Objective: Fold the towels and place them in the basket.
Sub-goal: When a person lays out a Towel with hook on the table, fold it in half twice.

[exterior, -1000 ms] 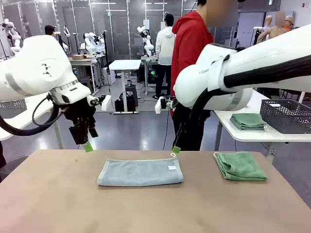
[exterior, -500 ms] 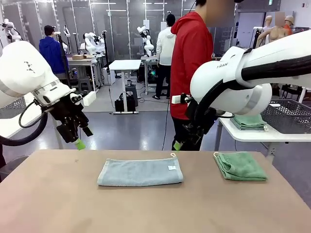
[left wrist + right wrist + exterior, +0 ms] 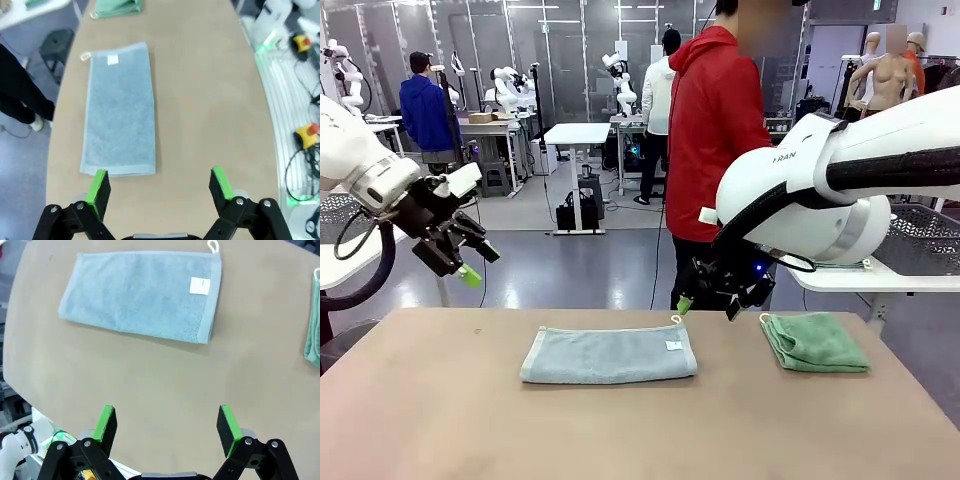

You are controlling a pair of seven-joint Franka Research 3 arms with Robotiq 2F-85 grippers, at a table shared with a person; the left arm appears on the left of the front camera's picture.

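We see our left end effector (image 3: 478, 263) and right end effector (image 3: 708, 306) both wide open, holding nothing, raised above the desk (image 3: 440, 420). The grey-blue towel (image 3: 608, 354) lies folded at mid-desk; the mint green towel (image 3: 815, 341) lies folded nearer the right edge

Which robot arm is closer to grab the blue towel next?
Probably the right. The right tool, open, hangs well above the table, on the near side of the grey-blue towel. The left tool, also open, is higher up and over the left side of the table.
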